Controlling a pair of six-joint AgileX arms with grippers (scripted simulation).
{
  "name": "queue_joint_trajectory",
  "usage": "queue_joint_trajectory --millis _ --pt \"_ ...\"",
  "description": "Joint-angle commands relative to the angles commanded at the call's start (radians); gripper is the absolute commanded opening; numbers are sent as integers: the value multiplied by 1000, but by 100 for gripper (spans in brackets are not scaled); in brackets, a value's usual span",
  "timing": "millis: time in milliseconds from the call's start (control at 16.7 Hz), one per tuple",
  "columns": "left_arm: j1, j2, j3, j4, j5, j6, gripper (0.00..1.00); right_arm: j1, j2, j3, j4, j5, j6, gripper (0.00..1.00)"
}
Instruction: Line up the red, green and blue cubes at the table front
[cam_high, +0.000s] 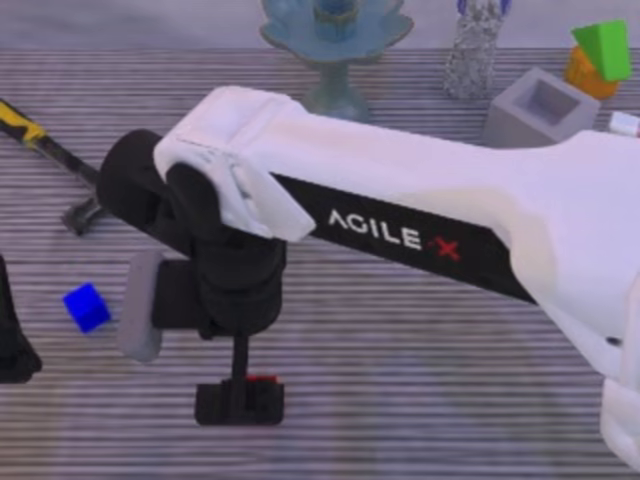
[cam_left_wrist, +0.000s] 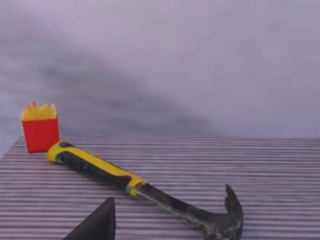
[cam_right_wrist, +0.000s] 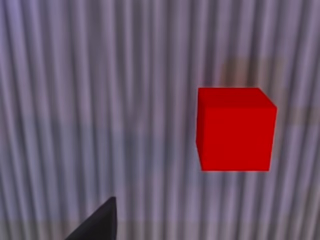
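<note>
Lying under right hand (cam_high: 239, 400): red cube (cam_right_wrist: 235, 130)

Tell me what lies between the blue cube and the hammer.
Only bare striped table. In the top view nothing sits between the blue cube and the hammer head.

Soft, even, shadowless light; slight blur throughout.

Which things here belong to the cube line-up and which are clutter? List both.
Job: red cube, blue cube, table, right gripper at the red cube. Green cube not seen. Left arm parked, left edge.
Clutter: hammer, fries box, grey hollow box, green wedge, blue stand, speckled bottle.
</note>
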Motion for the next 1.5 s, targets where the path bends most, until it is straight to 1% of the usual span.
queue_joint_trajectory --millis 360,480,600,840,1140,1320,1500 --pt "-8 27 27 -19 1 15 100 -18 -27 -25 23 -3 6 100" --pt "-24 92 91 -59 2 48 100 -52 -99 -82 72 -9 22 100" --pt "-47 197 192 -122 2 99 100 -104 -212 -170 145 -17 48 100" --pt "-107 519 456 -292 1 235 100 -259 -559 -446 343 -37 133 100" --pt "-198 1074 839 -557 -2 441 100 -504 -1136 -932 637 -53 278 100" --pt "-253 1393 1060 -717 -3 563 100 -645 -1475 -1243 807 -51 364 100" --pt "-304 1662 1263 -859 -3 672 100 -768 -1768 -1532 963 -38 438 100"
